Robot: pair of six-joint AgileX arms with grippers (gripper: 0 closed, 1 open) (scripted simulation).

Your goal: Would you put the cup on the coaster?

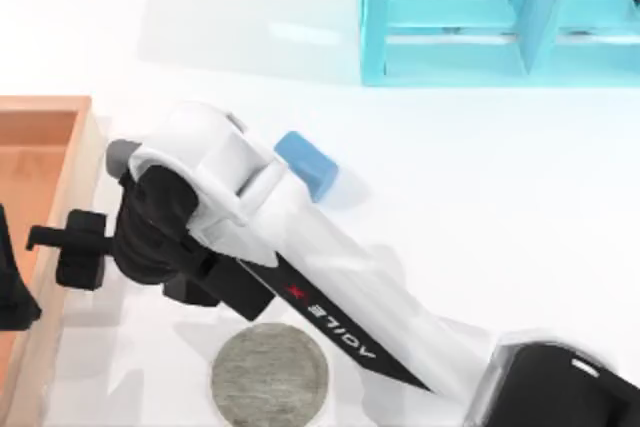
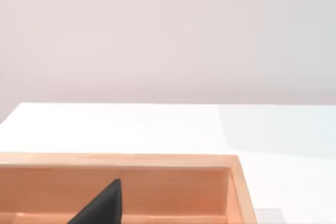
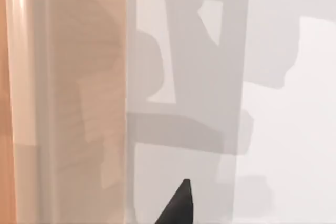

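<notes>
The right arm (image 1: 330,297) reaches from the near right corner across the white table (image 1: 500,227) toward the left. Its wrist is above the table just beside the wooden tray (image 1: 40,167), which sits at the left edge. The right gripper (image 1: 50,239) points to the left, over the rim of the tray. In the right wrist view one dark fingertip (image 3: 178,205) is seen above the table, beside the tray wall (image 3: 68,103). How far the fingers are open cannot be told, and nothing is seen between them.

The cup (image 1: 308,165) is a small blue one. It is on the table just at the far side of the right arm, partly hidden by the arm's white body, in the middle of the table. The coaster (image 1: 270,375), a flat grey round disc, lies at the near edge, just on the near side of the arm. The cup and the coaster are apart.

A cyan shelf (image 1: 480,17) stands at the far right.

The left gripper (image 1: 12,277) is at the left edge over the tray. The left wrist view shows one dark fingertip (image 2: 102,205) above the tray (image 2: 126,182). Its opening cannot be told.
</notes>
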